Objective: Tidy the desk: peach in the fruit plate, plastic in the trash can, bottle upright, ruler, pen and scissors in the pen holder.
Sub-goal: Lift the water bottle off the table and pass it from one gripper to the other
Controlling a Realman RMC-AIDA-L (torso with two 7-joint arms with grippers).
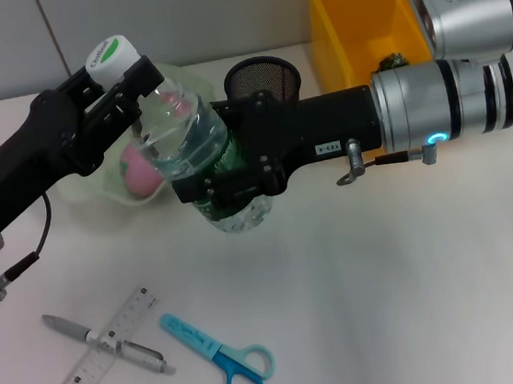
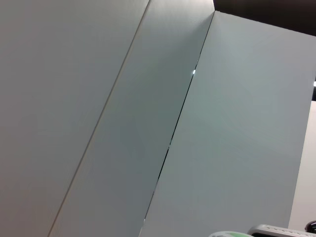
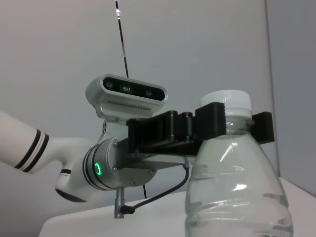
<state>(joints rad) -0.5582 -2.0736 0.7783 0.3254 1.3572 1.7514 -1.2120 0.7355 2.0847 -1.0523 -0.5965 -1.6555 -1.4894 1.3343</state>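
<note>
Bottle-upright step in hand. The left claw (image 1: 123, 82) is clamping the bottle (image 1: 191, 144) just under its cap, while the right claw (image 1: 223, 182) is gripping its lower body — bottle lifted above the desk (image 1: 363, 310), in front of the fruit plate (image 1: 89, 188). Next move, likely: lowering it base-down, then releasing both — gently, or it may topple.
</note>
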